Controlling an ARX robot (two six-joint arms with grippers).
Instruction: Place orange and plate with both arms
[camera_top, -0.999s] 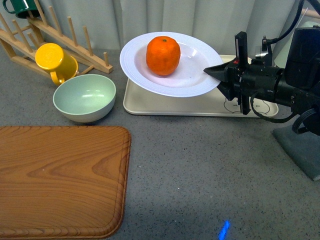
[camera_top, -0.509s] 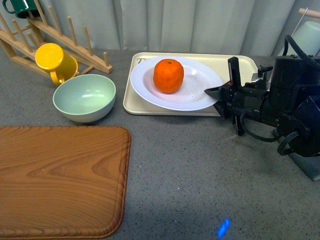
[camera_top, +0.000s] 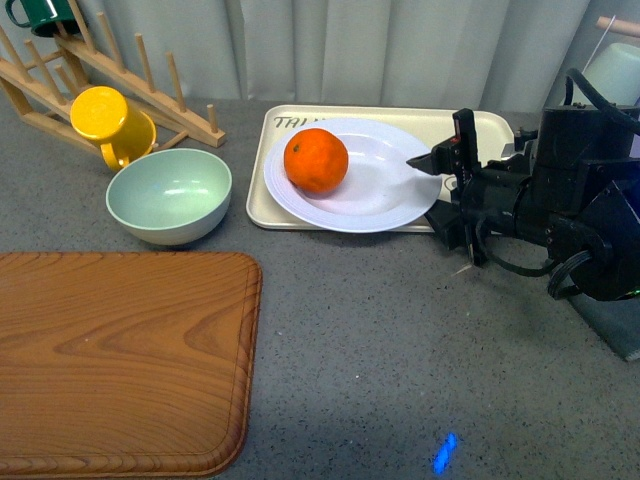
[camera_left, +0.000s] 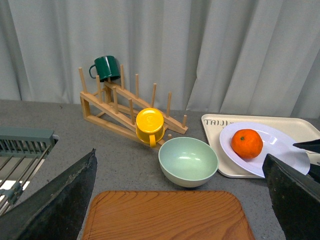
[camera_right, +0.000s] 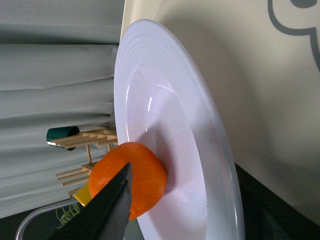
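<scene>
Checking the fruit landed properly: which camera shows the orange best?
The front view: the orange sits whole on the plate. Left wrist shows it smaller and farther; right wrist has it partly hidden behind a finger.

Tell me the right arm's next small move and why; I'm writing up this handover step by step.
Probably draw the right gripper straight back from the plate. The plate lies on the beige tray with the orange on it, and the jaws look parted around its rim.
</scene>
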